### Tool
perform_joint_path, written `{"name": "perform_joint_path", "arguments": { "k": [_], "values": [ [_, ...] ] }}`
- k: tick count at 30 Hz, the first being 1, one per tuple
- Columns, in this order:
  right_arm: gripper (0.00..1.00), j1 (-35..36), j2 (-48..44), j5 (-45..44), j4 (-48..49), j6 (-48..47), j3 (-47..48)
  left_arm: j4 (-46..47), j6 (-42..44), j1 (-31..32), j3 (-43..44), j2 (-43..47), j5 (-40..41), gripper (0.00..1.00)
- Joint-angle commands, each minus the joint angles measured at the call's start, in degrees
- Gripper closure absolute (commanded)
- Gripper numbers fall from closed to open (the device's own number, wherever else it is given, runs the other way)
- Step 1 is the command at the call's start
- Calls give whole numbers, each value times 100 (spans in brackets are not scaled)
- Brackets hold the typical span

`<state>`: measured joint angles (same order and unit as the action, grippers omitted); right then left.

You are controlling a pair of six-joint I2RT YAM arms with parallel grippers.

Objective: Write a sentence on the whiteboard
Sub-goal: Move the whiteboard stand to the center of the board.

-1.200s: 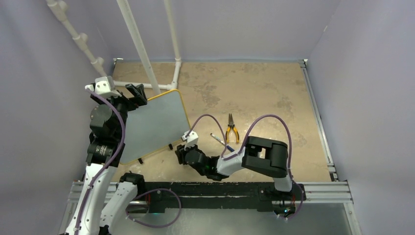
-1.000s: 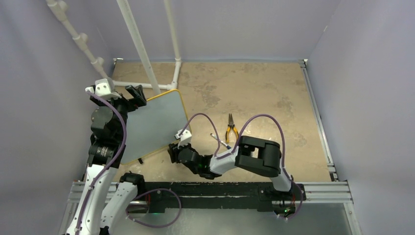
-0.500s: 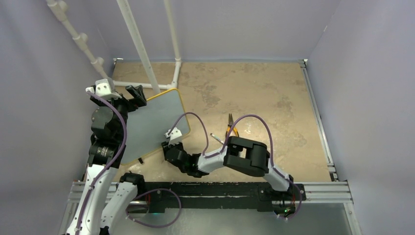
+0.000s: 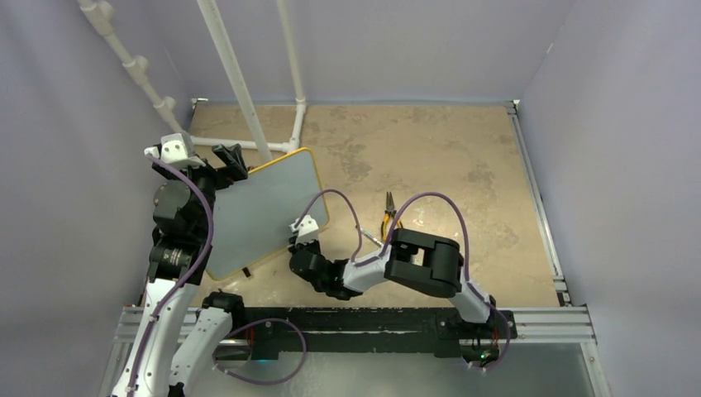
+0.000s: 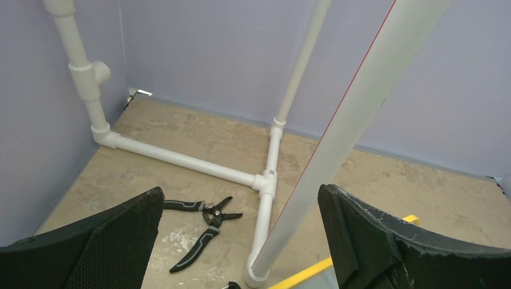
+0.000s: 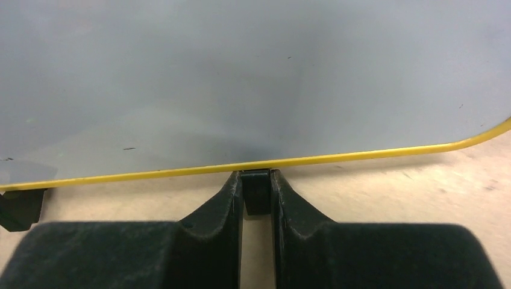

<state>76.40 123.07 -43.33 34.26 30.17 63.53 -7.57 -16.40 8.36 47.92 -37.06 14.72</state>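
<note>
- The board sits tilted on the table, left of centre, its far corner by the white pipe. Its face is blank, and no sentence shows in either view of it.
- The right gripper is low at the board's near right edge. The wrist view shows its fingers pressed in on a small black foot under the yellow rim.
- The left gripper hangs spread wide at the board's far left corner, holding nothing. The pipe stands beyond its fingertips.
- The step in hand looks like shifting or steadying the board by that foot.
- The foot is a narrow hold, so the pinch wants to stay square on it. Any pull should run slow and flat along the table, or the foot may slip out or the board may tip.
- A second foot to the left bears on the table and may drag or act as a pivot.
- The open left gripper is too high to brace the far corner.
- Neither gripper holds a pen. A thin stick, likely one, lies by the pliers, right of the board.
- Another black hand tool lies beside the pipe, clear of the work.
</note>
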Motion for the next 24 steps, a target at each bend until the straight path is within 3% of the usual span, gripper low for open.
{"name": "perform_joint_path", "arguments": {
  "k": [1, 12, 24],
  "values": [
    [100, -358, -426, -358, -202, 80, -754, -137, -65, -27, 424, -36, -312, 1],
    [100, -1123, -1207, -463, 421, -495, -1995, -1022, -412, -27, 1103, -287, -1369, 1],
    [100, -1663, -1309, -672, 586, -969, -1981, -1264, -408, -27, 1053, -313, -1699, 1]
  ]
}}
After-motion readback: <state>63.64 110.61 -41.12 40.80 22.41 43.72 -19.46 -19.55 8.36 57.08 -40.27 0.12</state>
